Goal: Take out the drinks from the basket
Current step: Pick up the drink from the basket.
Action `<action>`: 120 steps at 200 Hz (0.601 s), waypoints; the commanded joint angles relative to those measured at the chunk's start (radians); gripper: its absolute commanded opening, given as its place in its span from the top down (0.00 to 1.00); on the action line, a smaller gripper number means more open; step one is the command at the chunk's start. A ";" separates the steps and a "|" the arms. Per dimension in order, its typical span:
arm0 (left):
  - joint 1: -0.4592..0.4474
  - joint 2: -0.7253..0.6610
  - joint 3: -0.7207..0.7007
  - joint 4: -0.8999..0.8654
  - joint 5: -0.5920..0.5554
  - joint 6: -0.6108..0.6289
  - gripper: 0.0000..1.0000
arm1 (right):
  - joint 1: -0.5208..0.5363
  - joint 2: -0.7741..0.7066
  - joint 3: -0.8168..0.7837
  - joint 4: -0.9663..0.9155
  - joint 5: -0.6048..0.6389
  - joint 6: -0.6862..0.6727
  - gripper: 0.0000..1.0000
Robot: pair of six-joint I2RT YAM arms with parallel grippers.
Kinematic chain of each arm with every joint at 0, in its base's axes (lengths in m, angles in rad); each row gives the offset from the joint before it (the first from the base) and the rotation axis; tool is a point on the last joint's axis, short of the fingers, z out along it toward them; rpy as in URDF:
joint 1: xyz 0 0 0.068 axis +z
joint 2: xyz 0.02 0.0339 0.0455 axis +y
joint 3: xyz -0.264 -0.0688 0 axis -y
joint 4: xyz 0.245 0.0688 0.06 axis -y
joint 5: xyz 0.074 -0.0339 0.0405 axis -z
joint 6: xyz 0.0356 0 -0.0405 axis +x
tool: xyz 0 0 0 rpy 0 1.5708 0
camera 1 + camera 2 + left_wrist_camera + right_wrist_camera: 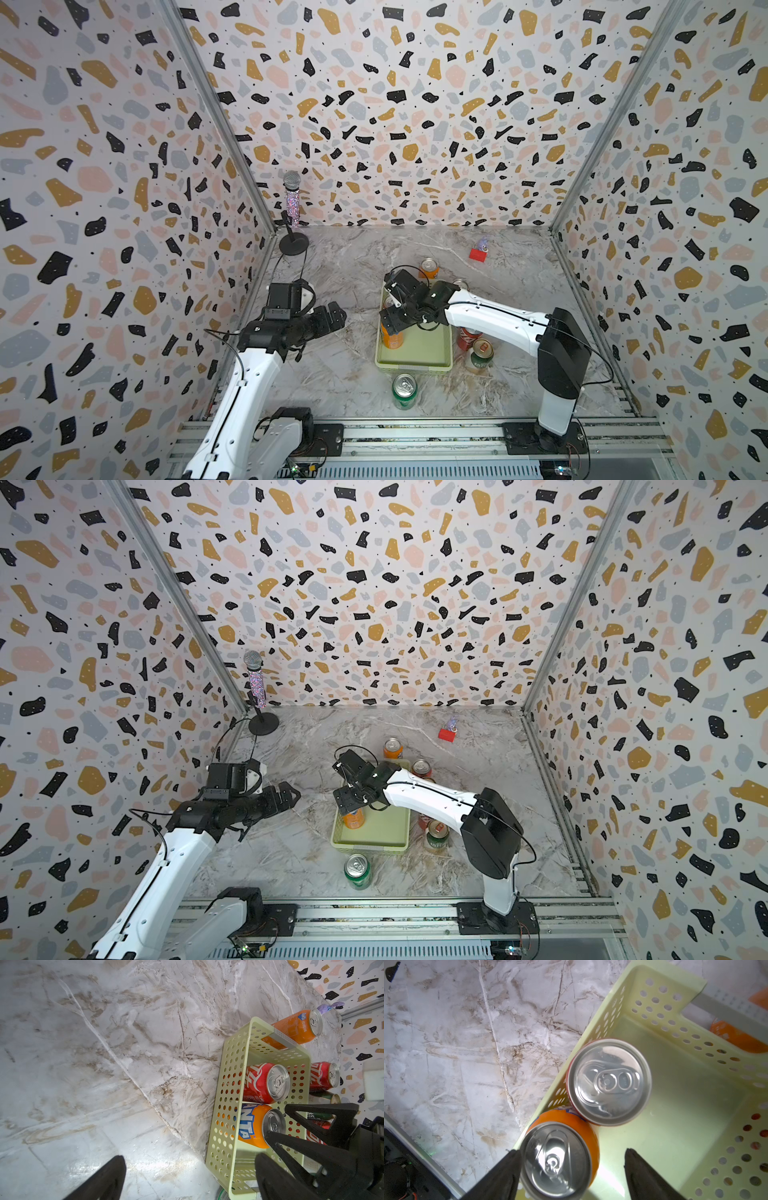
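Marble tabletop [340, 374]: grasp step. Orange can [558, 1159], in basket [685, 1105], is bracketed by unclenched R gripper [571, 1151]; jaw closure, then lift, is needed.

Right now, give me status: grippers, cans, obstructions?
Left gripper open, empty, outside basket. Right gripper open, straddling orange can, not clamped. Red can right beside it; basket wall tight alongside.

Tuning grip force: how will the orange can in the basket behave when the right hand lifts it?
Orange can looks unopened, tab flat: probably full, heavy for its size, stiff. Smooth painted wall may slip in the right hand. Upright, beside the red can and the basket wall, so it likely won't tip.
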State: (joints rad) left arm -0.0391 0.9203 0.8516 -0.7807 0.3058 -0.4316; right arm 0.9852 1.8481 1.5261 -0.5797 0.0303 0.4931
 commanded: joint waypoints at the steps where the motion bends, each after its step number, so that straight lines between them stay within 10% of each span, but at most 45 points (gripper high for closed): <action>1: 0.005 -0.002 0.000 0.026 0.003 -0.003 0.00 | 0.006 0.025 -0.005 -0.016 0.034 0.005 0.19; 120: 0.005 -0.006 0.000 0.026 0.006 -0.003 0.00 | -0.003 -0.135 -0.140 -0.045 0.128 0.004 0.21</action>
State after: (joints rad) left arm -0.0391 0.9203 0.8516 -0.7807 0.3058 -0.4335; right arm 0.9882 1.7554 1.4033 -0.5518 0.1249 0.5014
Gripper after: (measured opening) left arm 0.998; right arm 0.787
